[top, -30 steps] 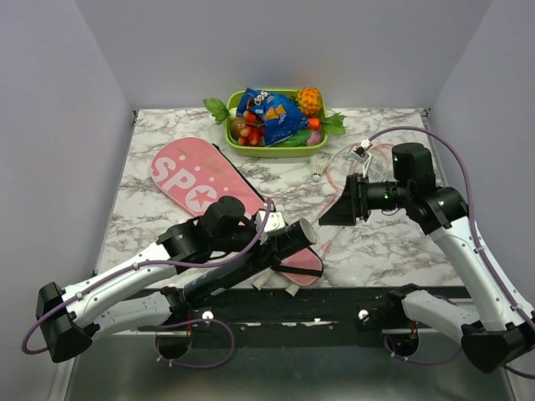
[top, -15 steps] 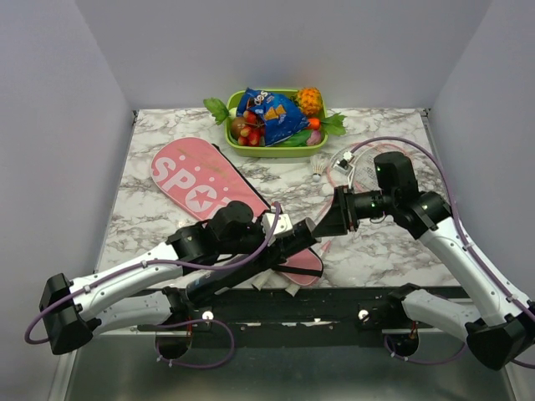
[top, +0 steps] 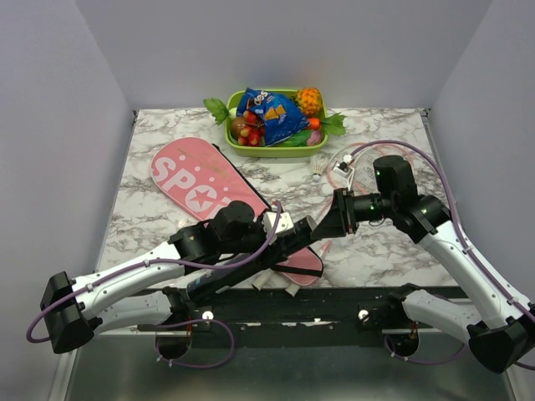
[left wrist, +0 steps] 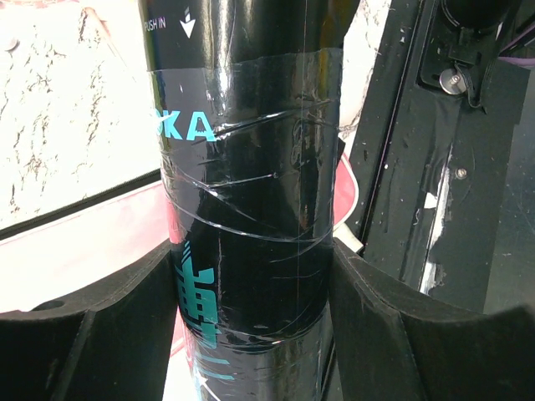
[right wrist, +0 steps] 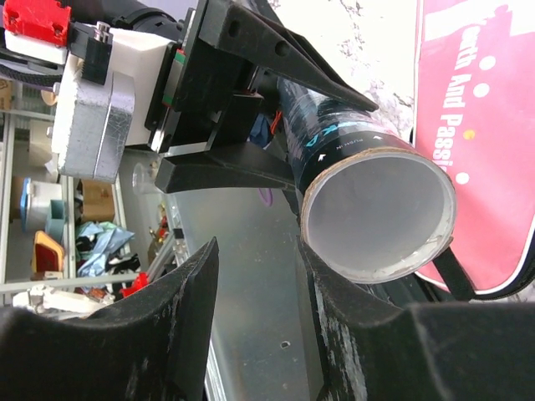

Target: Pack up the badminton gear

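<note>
My left gripper point(top: 284, 236) is shut on the long black tube point(top: 301, 233) and holds it tilted above the table's front. In the left wrist view the tube point(left wrist: 251, 200) fills the space between the pads point(left wrist: 100, 334). My right gripper point(top: 328, 220) is open, right at the tube's raised end. In the right wrist view the tube's capped end point(right wrist: 376, 213) lies beside one finger point(right wrist: 351, 334), outside the gap. The pink "SPORT" bag point(top: 196, 180) lies flat at the left. Pink rackets point(top: 355, 159) and white shuttlecocks point(top: 318, 170) lie at the back right.
A green tray point(top: 251, 152) of toy fruit with a blue snack packet point(top: 272, 109) stands at the back centre. Two racket handle ends lie by the black front rail point(top: 334, 302). Grey walls close in the left, back and right.
My right gripper has moved left and forward to the tube's end. My left arm has shifted the tube slightly right toward it.
</note>
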